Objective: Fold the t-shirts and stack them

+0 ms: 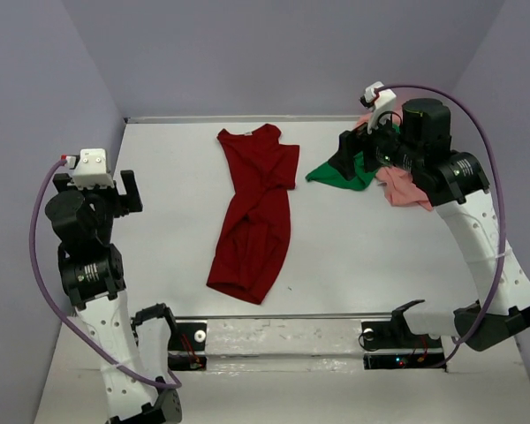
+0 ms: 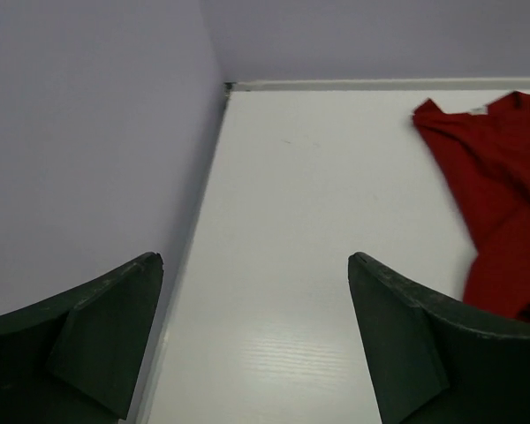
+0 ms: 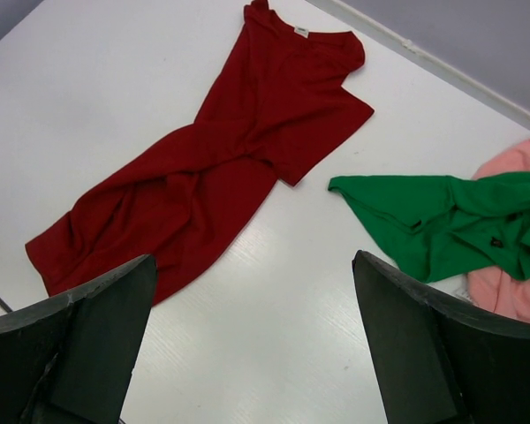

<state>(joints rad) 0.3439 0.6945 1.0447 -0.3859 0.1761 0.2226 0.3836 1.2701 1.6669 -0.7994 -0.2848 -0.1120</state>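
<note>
Left gripper (image 2: pixel 256 291) and right gripper (image 3: pixel 256 291) both released, empty. Red t-shirt (image 1: pixel 254 216) lies mid-table, rumpled lengthwise. Green t-shirt (image 1: pixel 340 172) and pink t-shirt (image 1: pixel 405 187) heaped far right. Judgement: spread red flat first, pinching single-layer corners.

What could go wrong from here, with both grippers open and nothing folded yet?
The green t-shirt lies crumpled over the pink t-shirt, so the right gripper, close by, may well drag both at once. The red t-shirt lies twisted and bunched along its length; folding it without first spreading it would likely give a lopsided fold that stacks poorly.
</note>
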